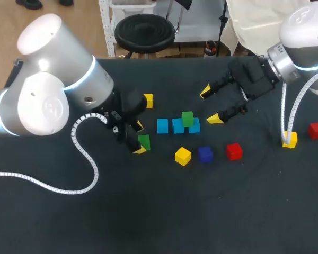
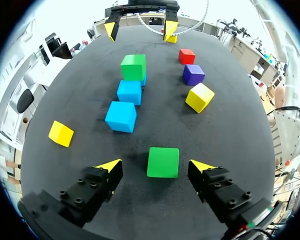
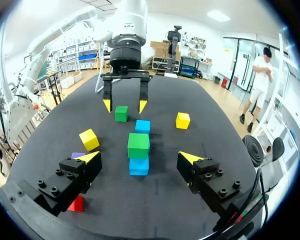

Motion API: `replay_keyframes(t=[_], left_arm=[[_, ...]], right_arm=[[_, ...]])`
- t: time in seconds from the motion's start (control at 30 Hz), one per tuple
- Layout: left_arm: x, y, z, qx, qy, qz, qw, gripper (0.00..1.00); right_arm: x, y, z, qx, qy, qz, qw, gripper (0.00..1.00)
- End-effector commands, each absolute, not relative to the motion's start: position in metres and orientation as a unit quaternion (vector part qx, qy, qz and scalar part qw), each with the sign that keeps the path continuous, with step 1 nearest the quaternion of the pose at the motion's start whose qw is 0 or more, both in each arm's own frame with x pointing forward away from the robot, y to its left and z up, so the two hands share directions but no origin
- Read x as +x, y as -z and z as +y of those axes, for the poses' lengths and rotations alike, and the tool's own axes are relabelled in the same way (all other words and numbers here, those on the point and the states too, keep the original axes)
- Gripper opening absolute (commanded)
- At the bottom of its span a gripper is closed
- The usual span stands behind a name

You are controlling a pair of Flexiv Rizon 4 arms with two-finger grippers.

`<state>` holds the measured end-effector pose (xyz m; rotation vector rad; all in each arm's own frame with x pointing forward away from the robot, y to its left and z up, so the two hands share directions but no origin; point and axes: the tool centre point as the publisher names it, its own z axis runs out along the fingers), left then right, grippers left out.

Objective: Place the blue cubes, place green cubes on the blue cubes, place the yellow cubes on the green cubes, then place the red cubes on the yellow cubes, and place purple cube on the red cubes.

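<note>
Three blue cubes [image 1: 162, 125] stand in a row at mid-table. One green cube [image 1: 187, 118] sits across the middle and rightmost blue cubes [image 1: 195, 126]. A second green cube [image 2: 163, 162] rests on the table between the fingers of my left gripper [image 2: 156, 166], which is open with a gap on each side. My right gripper [image 1: 210, 105] hangs open and holds nothing, just right of the row, facing the stacked green cube [image 3: 138, 145]. Loose cubes: yellow [image 1: 183, 156], purple [image 1: 205, 154], red [image 1: 233, 151].
Another yellow cube [image 1: 148, 100] lies behind the left gripper. At the far right, a yellow cube [image 1: 290, 139] and a red cube [image 1: 316, 129] sit by my right arm's white cable. The near half of the dark table [image 1: 201, 211] is bare.
</note>
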<state>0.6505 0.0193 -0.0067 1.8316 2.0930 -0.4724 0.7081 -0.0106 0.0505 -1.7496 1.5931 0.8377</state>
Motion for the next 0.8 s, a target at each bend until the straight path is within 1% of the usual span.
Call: replay_keyframes(t=[0.03,0.1,0.17,0.2,0.23,0.3,0.33,0.37,0.7,0.8], left_arm=[[0.650,0.009,0.018,0.641,0.167,0.733,0.157,0.89],[0.650,0.010,0.017,0.641,0.169,0.732,0.157,0.89],[0.650,0.009,0.016,0.643,0.170,0.730,0.157,0.84],[0.650,0.009,0.015,0.645,0.170,0.729,0.158,0.70],[0.650,0.009,0.015,0.645,0.170,0.728,0.159,0.51],[0.650,0.008,0.014,0.647,0.170,0.726,0.161,0.27],[0.650,0.007,0.014,0.648,0.169,0.725,0.162,0.02],[0.650,0.007,0.014,0.649,0.167,0.724,0.163,0.00],[0.651,0.000,0.014,0.650,0.153,0.726,0.163,0.00],[0.653,-0.003,0.011,0.660,0.184,0.712,0.157,0.00]], right_arm=[[0.707,-0.051,-0.011,-0.662,-0.317,0.603,0.312,1.00],[0.707,-0.051,-0.011,-0.662,-0.317,0.603,0.312,1.00],[0.707,-0.051,-0.011,-0.662,-0.317,0.603,0.312,1.00],[0.707,-0.051,-0.011,-0.662,-0.317,0.603,0.312,1.00],[0.707,-0.051,-0.011,-0.662,-0.317,0.603,0.312,1.00],[0.707,-0.051,-0.011,-0.662,-0.317,0.603,0.312,1.00],[0.707,-0.051,-0.011,-0.662,-0.317,0.603,0.312,1.00],[0.707,-0.051,-0.011,-0.662,-0.317,0.603,0.312,1.00],[0.707,-0.051,-0.011,-0.662,-0.317,0.603,0.312,1.00],[0.707,-0.051,-0.011,-0.662,-0.317,0.603,0.312,1.00]])
